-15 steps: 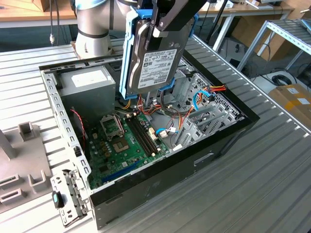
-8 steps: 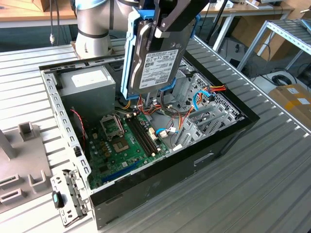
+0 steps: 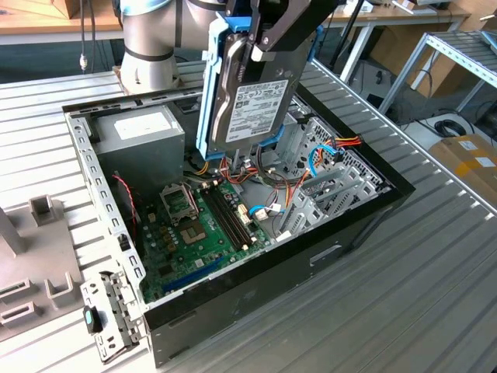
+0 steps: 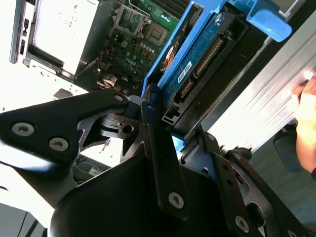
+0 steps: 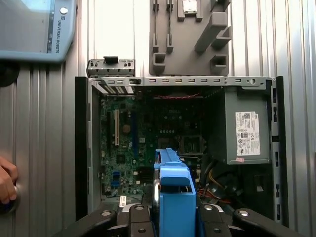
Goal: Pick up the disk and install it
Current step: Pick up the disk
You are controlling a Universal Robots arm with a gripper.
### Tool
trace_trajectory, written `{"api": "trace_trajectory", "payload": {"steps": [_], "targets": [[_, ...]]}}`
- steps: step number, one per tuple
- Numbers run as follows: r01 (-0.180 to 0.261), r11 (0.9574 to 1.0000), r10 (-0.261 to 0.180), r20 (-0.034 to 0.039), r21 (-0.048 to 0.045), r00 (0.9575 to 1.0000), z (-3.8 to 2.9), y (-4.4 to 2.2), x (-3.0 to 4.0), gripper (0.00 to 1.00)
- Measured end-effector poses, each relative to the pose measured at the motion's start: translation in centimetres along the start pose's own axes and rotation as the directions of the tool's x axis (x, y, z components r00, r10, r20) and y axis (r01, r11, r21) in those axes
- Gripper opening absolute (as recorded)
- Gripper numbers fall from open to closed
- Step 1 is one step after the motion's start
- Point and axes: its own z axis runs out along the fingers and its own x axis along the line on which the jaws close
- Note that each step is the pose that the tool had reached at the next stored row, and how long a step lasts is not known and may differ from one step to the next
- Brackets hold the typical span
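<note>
The gripper is clamped on the disk at its upper end, so the drive hangs on edge with its label toward the exterior camera and its blue carrier rails running down both long sides. The disk hangs in the air above the open computer case, over the tangle of cables near the case's middle. As far as the exterior view tells, it touches nothing below. The step in hand looks like the carry and line-up over the case. Because the grip sits high and most of the drive hangs beneath it, the disk acts as a long lever. Slow, smooth travel with the drive kept plumb would guard against swinging or slipping in the jaws. In the exterior view the metal drive cage lies at about three o'clock of the case, the power-supply box at about eleven o'clock and the motherboard at about seven o'clock. The cage seems the likely seat, though which slot cannot be told. The rails would need to run parallel to the cage's guides before any contact, since a skewed entry would probably jam the plastic. The loose cables between disk and cage could snag a corner, and the bare motherboard below makes a drop costly. In the first wrist view a person's hand rests on the table, well apart from the case.
</note>
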Motion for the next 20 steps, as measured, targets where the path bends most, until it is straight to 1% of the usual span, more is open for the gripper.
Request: {"api": "trace_trajectory", "payload": {"steps": [20], "targets": [[0.0,1.0,0.0,-0.0007,0.0,1.0,0.08,-1.09,0.08,0.37]]}}
